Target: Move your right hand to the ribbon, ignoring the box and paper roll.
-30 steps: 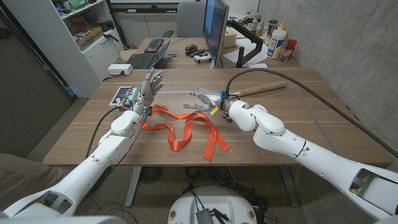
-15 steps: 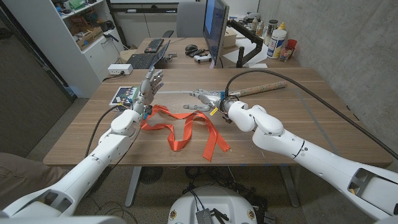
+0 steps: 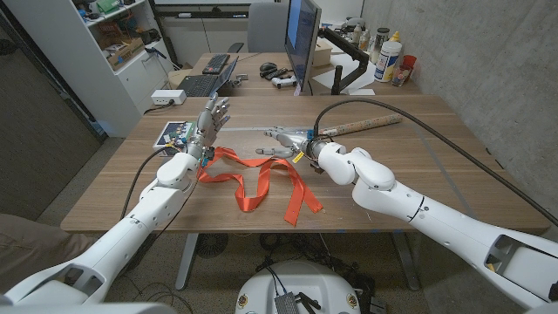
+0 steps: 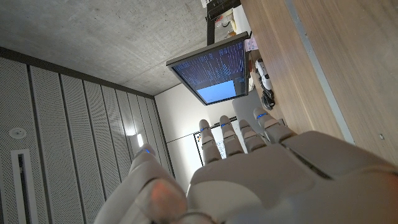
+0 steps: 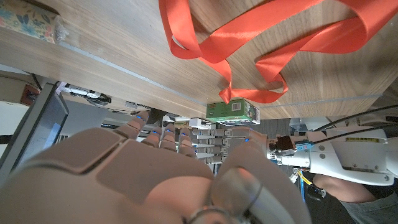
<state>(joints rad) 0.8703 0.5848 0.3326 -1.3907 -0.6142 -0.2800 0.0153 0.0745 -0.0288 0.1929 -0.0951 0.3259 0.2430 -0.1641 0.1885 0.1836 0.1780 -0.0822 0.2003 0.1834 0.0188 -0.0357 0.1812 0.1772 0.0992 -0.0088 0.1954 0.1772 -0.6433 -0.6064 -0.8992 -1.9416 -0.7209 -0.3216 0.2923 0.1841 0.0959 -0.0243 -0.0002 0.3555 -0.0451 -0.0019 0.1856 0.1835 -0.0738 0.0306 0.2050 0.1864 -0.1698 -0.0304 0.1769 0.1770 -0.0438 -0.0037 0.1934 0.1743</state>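
1. Where the brown wood-grain worktop (image 3: 418, 166) spreads under both white arms, a long orange-red satin ribbon (image 3: 261, 179) lies on it in loose loops, near the front edge and between the two arms.
2. The right hand (image 3: 283, 142) hovers just behind the ribbon's far loop, fingers spread and holding nothing; it does not touch the ribbon.
3. The left hand (image 3: 209, 122) stands upright at the ribbon's left end, fingers apart and empty, palm not on the wood.
4. A small green-and-white printed box (image 3: 174, 133) lies on the worktop just left of the left hand.
5. A long brown cardboard paper roll (image 3: 366, 123) lies at an angle behind the right arm, beside a thick black cable (image 3: 436, 133) that arcs over the wood.
6. A second desk behind carries a dark flat monitor (image 3: 302, 39) with a blue-lit screen, a black keyboard (image 3: 215, 63) and white bottles (image 3: 390, 55).
7. A white shelving unit (image 3: 105, 44) stands at the left, a grey concrete wall (image 3: 488, 61) at the right.
8. In the right wrist view the ribbon (image 5: 261, 43) curls over the wood beyond the fingers (image 5: 165, 134).
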